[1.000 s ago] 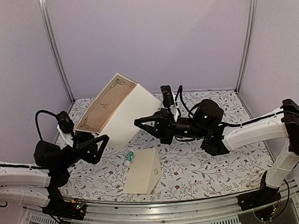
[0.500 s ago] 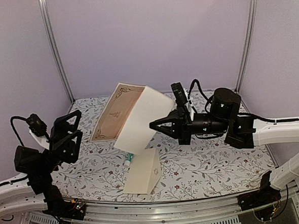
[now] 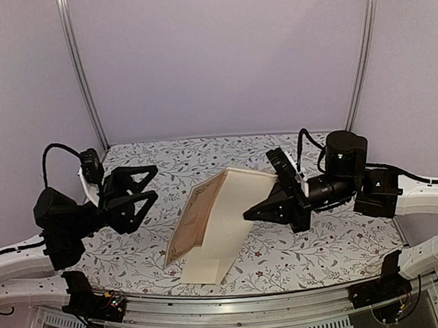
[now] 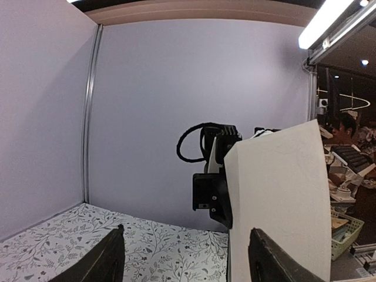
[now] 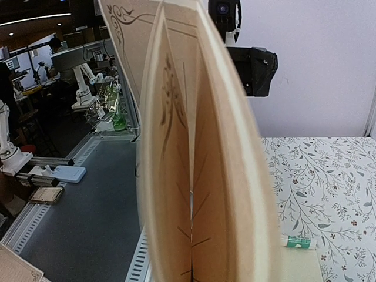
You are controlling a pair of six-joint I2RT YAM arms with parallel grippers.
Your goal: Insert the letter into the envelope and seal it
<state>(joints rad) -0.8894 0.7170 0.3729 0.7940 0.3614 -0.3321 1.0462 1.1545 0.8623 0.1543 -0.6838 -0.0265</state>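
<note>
Fingers (image 3: 263, 210) of the right gripper (image 3: 248, 216) pinched the folded tan parchment letter (image 3: 207, 220), held on edge, its long axis slanting down toward the plain cream paper envelope (image 3: 211, 272) at the near edge of the worktop (image 3: 321, 247). The left gripper (image 3: 155, 183), spread and empty, faced it across open room.

No text, number or brand is legible in any view. The letter (image 3: 198, 219) shows dark scrollwork along its border; any printed lines on it are too blurred to read. The green label on the tube (image 5: 298, 241) is too small to read.
</note>
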